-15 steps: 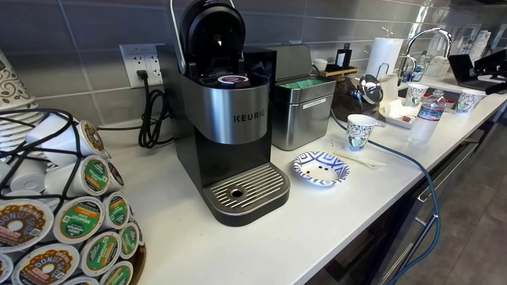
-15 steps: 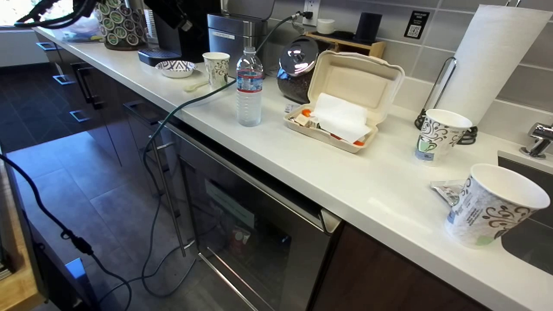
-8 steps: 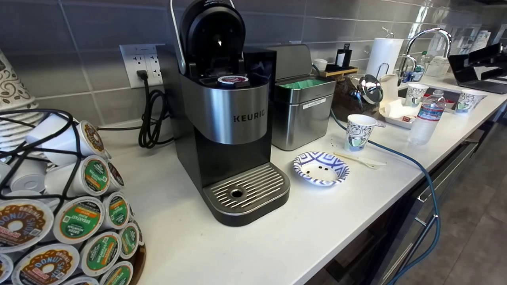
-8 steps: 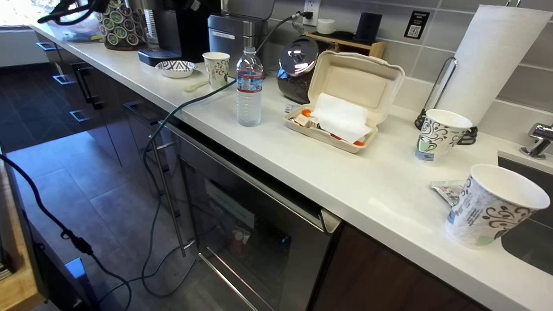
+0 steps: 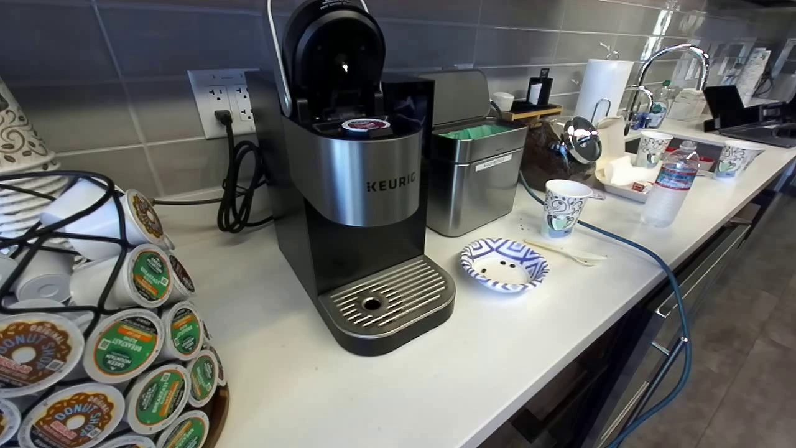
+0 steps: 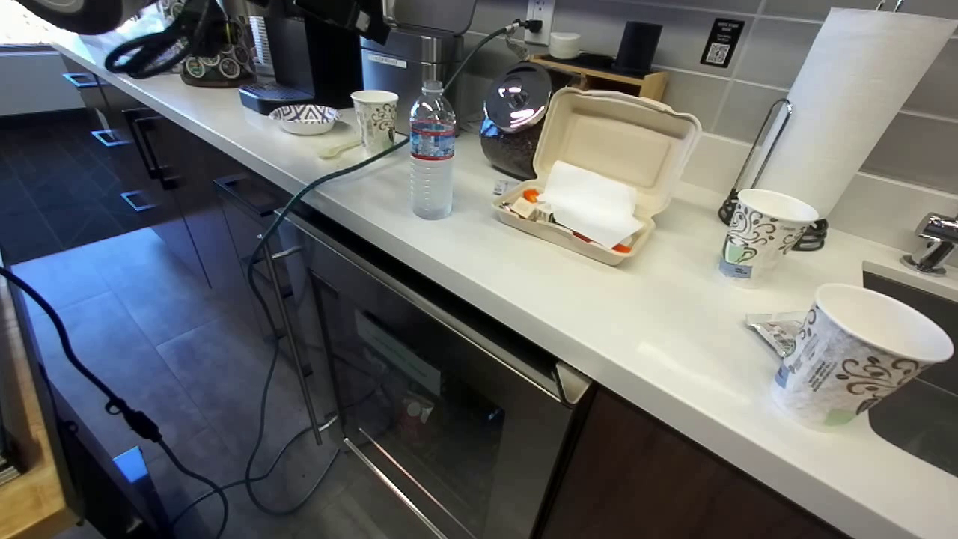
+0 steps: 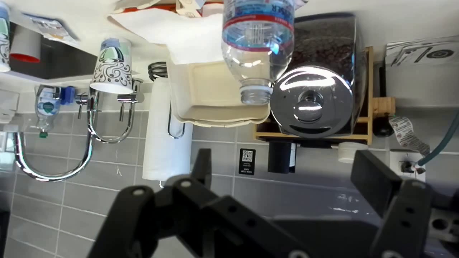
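Now, my tool [image 7: 288,172]: jaws wide apart — nothing held.
Bottle [image 7: 258,46]: upright on the tabletop [image 6: 644,314], beside the box [image 6: 617,146].
Label [image 6: 432,141]: I'd grip softly here — likely light, slick, easily dented plastic.

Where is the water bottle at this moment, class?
In an exterior view, the water bottle stands upright on the counter, left of the open takeout box and right of a patterned paper cup.

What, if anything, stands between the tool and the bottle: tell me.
Nothing visible. In the wrist view, the space from the open tool to the bottle shows no obstacle. The box and jar stand farther back, beyond the bottle.
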Controlling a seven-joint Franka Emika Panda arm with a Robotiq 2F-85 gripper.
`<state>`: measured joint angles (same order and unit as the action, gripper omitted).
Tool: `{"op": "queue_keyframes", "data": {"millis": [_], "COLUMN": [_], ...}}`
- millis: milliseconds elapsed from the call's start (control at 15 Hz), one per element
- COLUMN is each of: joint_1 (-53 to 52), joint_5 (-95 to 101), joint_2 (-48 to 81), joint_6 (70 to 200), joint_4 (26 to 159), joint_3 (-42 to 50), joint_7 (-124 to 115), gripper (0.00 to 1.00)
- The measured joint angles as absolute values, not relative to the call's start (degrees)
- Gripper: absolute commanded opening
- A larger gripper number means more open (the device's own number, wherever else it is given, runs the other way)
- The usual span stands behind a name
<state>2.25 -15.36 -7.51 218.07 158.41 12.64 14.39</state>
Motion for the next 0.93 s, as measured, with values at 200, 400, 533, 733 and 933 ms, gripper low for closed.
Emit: {"op": "queue_keyframes", "data": {"millis": [200, 400, 533, 733, 933], "joint_1": [5.36, 5.97, 5.97, 5.98, 5.98], "joint_5": [-13.93, -13.85, -13.85, -13.85, -13.85], "joint_2": [-3.31, -1.97, -1.97, -1.96, -1.96], "joint_6": [222.92, 223.70, 223.70, 223.70, 223.70], "joint_4": [158.39, 158.17, 158.06, 158.04, 158.03], "joint_3": [11.60, 11.46, 11.32, 11.29, 11.28], "joint_7": [14.57, 14.60, 14.61, 14.61, 14.61], "gripper": [1.00, 1.00, 1.00, 1.00, 1.00]}}
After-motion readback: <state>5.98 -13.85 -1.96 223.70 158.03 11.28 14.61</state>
